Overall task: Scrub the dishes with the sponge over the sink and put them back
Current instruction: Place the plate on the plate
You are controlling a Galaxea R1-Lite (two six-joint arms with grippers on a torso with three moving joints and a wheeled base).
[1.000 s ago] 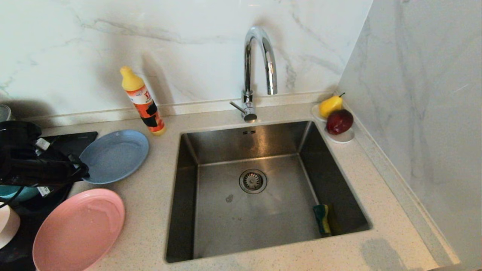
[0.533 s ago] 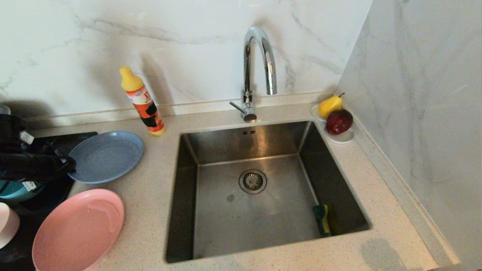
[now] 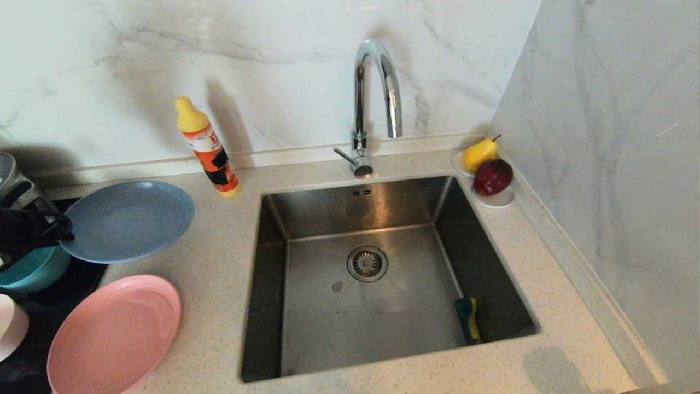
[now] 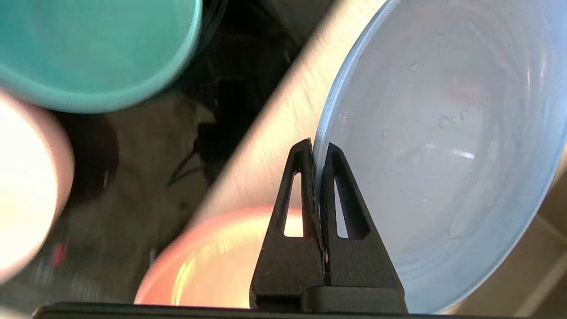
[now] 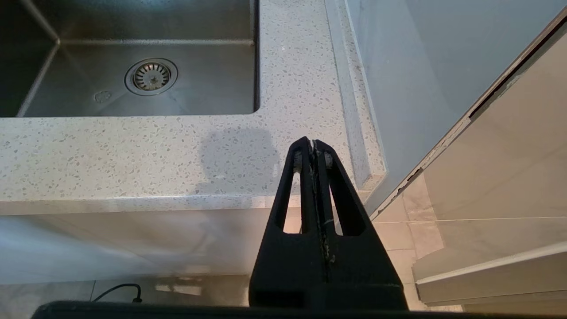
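A: What has changed on the left?
B: The left gripper (image 4: pixel 315 148) has its jaws clamped on the rim of the grey-blue plate (image 3: pixel 127 220). Since a second ago the plate has slid toward the left edge and tipped up off the desk (image 3: pixel 229 262), now overlapping the teal bowl (image 3: pixel 33 269).
A: And everything else?
B: Unmoved. The salmon-pink plate (image 3: pixel 114 335) lies flat near the front, the pale bowl (image 3: pixel 11 325) beside it. The sponge (image 3: pixel 468 318) stands on edge in the sink (image 3: pixel 273 262), against its right wall. The right gripper (image 5: pixel 313 148) hangs parked off the desk's front corner, jaws together.
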